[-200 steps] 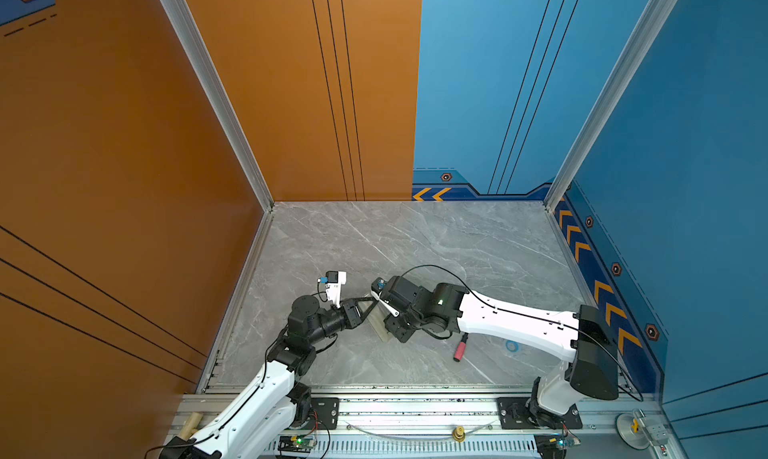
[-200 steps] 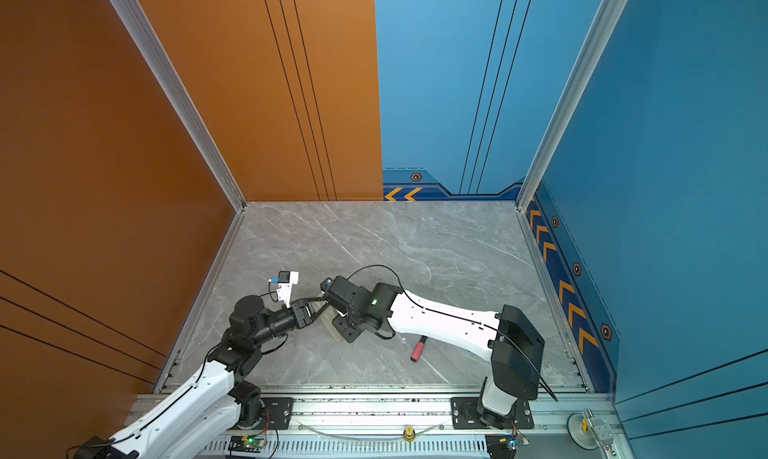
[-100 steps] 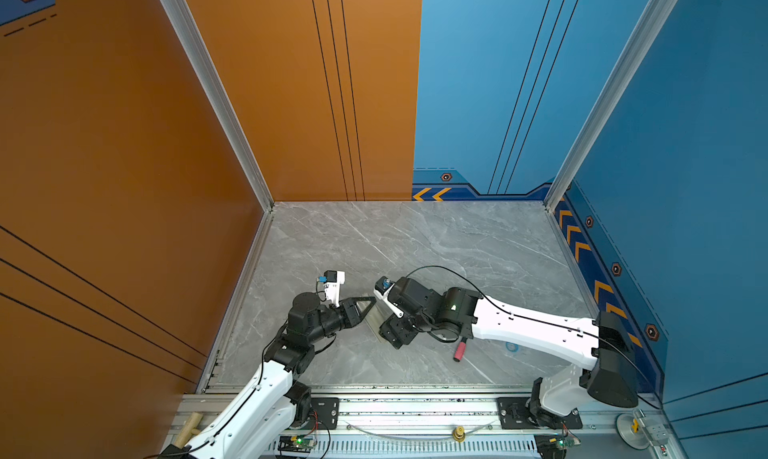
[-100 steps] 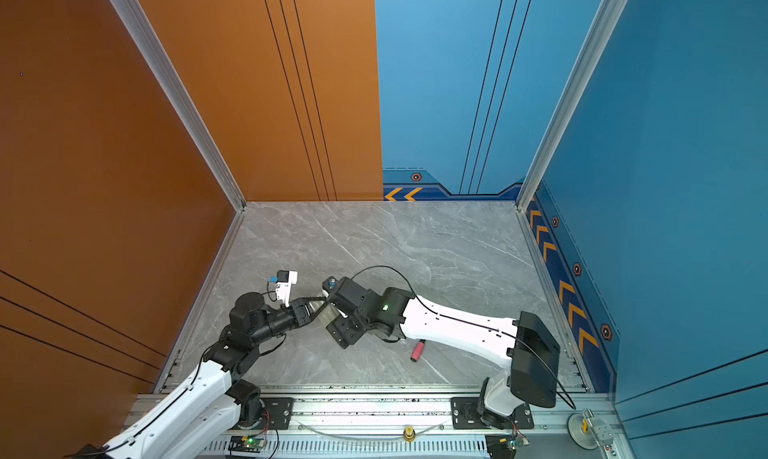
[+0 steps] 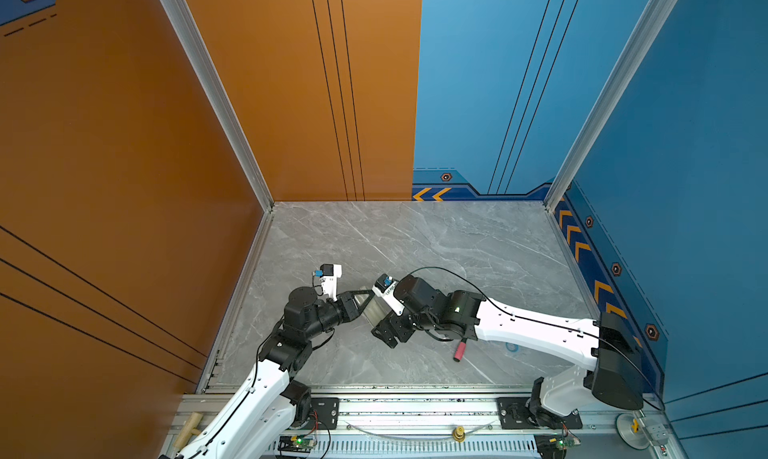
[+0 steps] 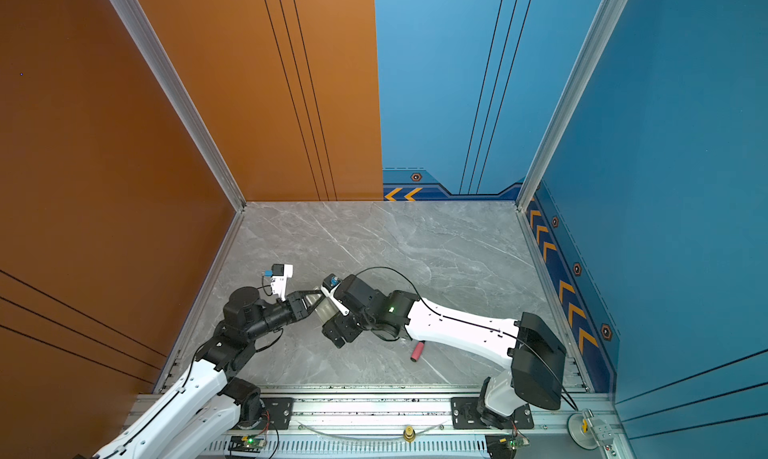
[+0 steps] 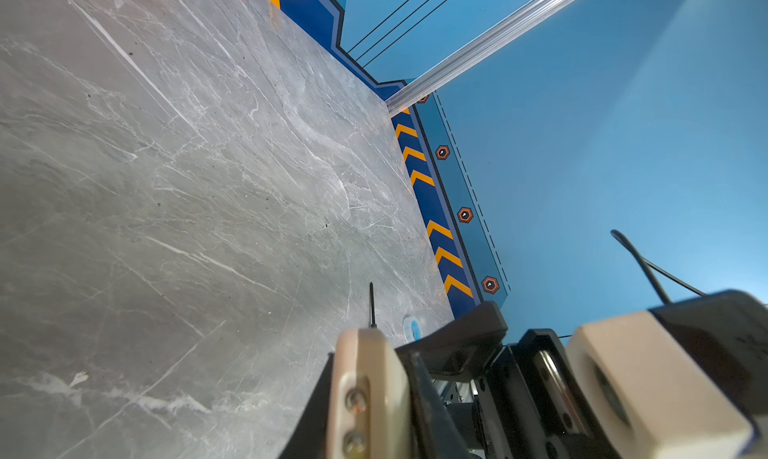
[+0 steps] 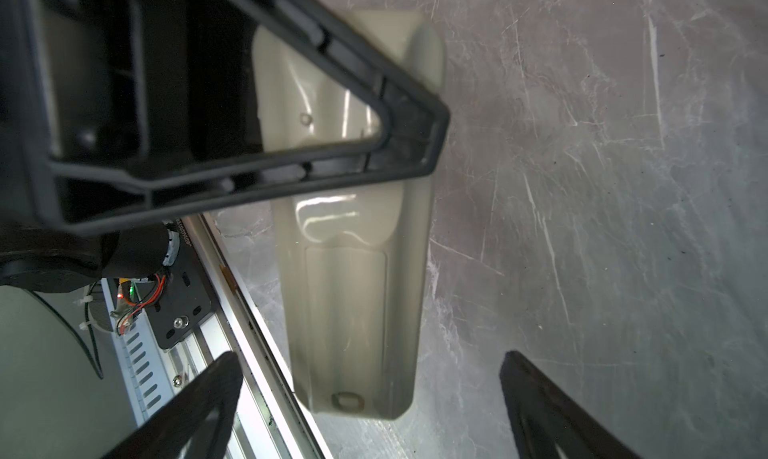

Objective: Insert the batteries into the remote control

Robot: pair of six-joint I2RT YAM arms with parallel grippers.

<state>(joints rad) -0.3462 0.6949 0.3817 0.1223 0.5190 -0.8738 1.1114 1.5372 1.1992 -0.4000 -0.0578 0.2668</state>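
Remote control (image 8: pixel 353 295) held back-up, long axis crosswise to left gripper (image 8: pixel 415 120).

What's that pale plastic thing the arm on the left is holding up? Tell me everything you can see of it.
It is the remote control, seen from its back: a slim, glossy, greyish-beige plastic oblong with rounded edges. A rectangular battery cover sits closed on one half, with a small oval notch near that end. The left gripper pinches the other end with its black fingers and holds it above the grey table. The right gripper is open around the free end, not touching it. No batteries show.
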